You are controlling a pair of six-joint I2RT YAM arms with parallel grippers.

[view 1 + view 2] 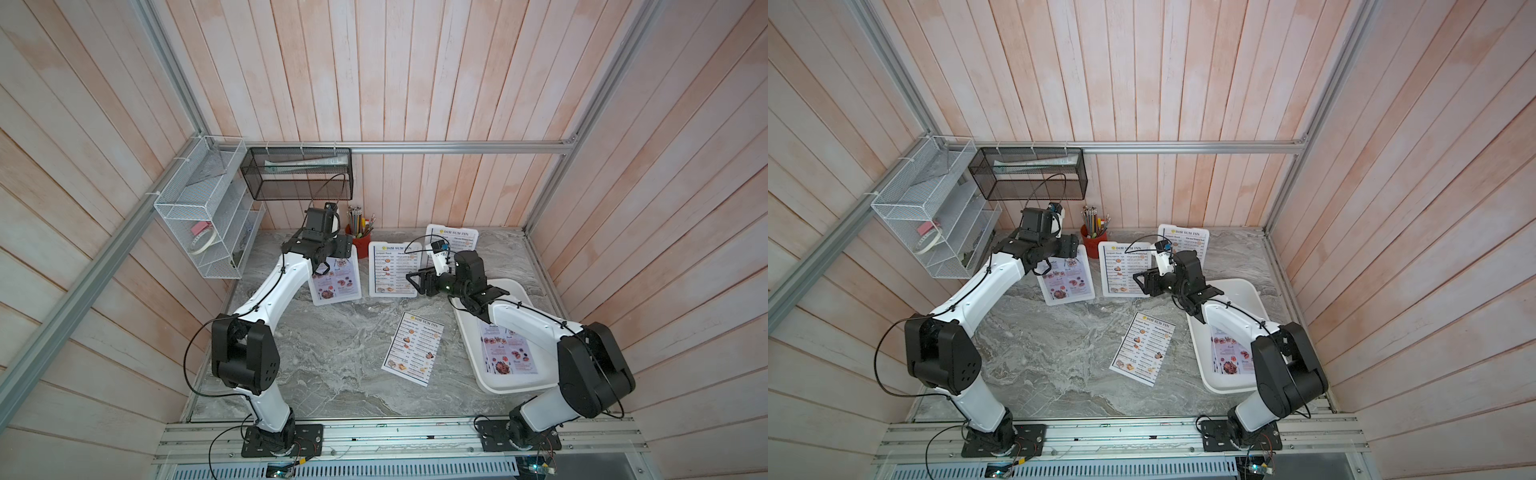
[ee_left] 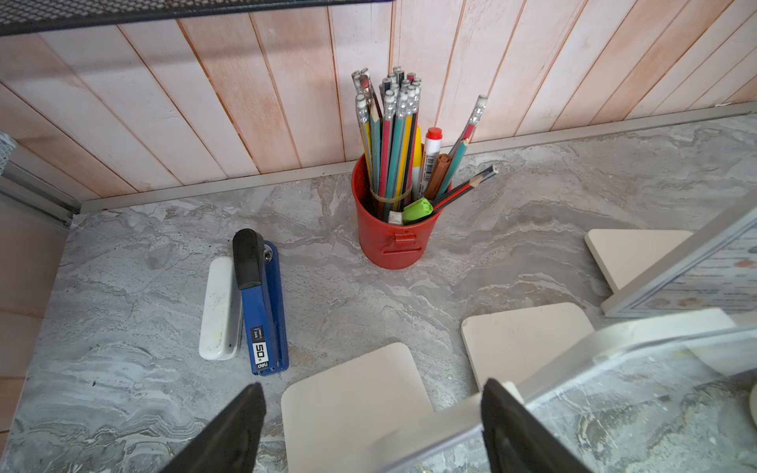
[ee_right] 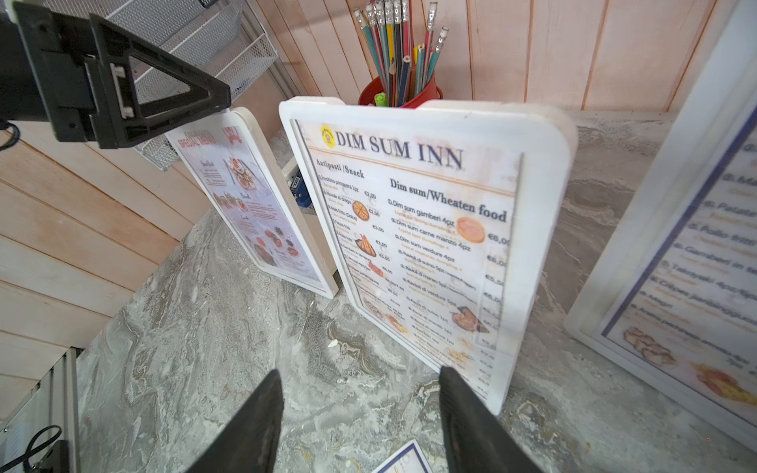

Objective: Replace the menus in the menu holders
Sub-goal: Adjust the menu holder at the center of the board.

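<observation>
Three white menu holders stand in a row at the back. The left one [image 1: 336, 282] shows a lilac SPECIAL MENU [image 3: 245, 204]. The middle one [image 1: 392, 270] and the right one [image 1: 451, 237] show DIM SUM INN menus [image 3: 409, 229]. My left gripper [image 1: 320, 266] [image 2: 368, 426] is open, astride the left holder's top edge [image 2: 573, 356]. My right gripper [image 1: 411, 282] [image 3: 360, 422] is part open, well above the table, in front of the middle holder, with nothing between its fingers. A loose DIM SUM INN menu [image 1: 413, 348] lies flat mid-table. Lilac menus [image 1: 509, 353] lie in the tray.
A large white tray [image 1: 498, 386] sits at the right under my right arm. A red pencil cup [image 1: 360, 243] stands behind the holders, with a blue stapler [image 2: 262, 303] and a white block [image 2: 221, 307] beside it. A white wire basket [image 1: 208, 208] and a black wire basket [image 1: 297, 174] hang on the walls.
</observation>
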